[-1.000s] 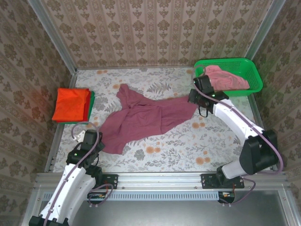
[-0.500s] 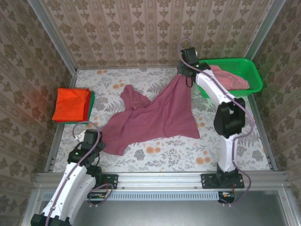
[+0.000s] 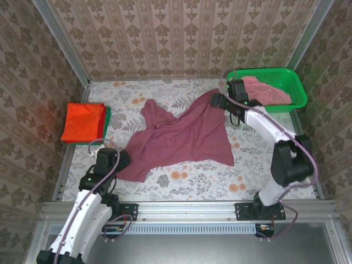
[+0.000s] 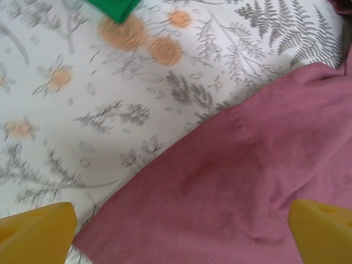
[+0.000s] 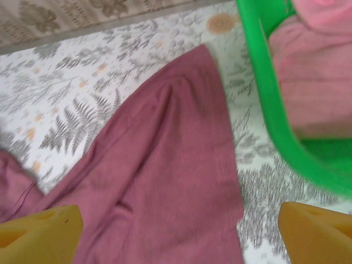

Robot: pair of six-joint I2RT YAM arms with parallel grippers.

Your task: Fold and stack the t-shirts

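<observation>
Here the left arm reaches forward from its base in a low, stretched pose, and the left gripper (image 3: 122, 160) hangs just above the near-left corner of the maroon t-shirt (image 3: 181, 137). Its yellow fingers (image 4: 38, 234) stand wide apart with nothing between them; the hem of the shirt lies directly beneath. The right arm rises from its base, bends at the elbow and leans far out, so that the right gripper (image 3: 216, 100) hovers over the far-right corner of the same shirt. Its fingers (image 5: 38, 231) are also spread wide and hold nothing, with maroon cloth lying under and ahead of them. Just to the right of this gripper stands the green basket (image 3: 286, 74), and in it lies the pink t-shirt (image 3: 264, 91), bunched up. Ahead of the left gripper and to its left sits the orange t-shirt (image 3: 82, 121), folded, on top of the green t-shirt (image 3: 106, 118), of which an edge shows. The maroon shirt lies loosely spread and wrinkled between the two grippers. The tabletop (image 3: 187, 181) is covered in a pale cloth printed with ferns and orange flowers. Patterned wallpaper (image 3: 165, 38) closes the three sides beyond the grippers.
</observation>
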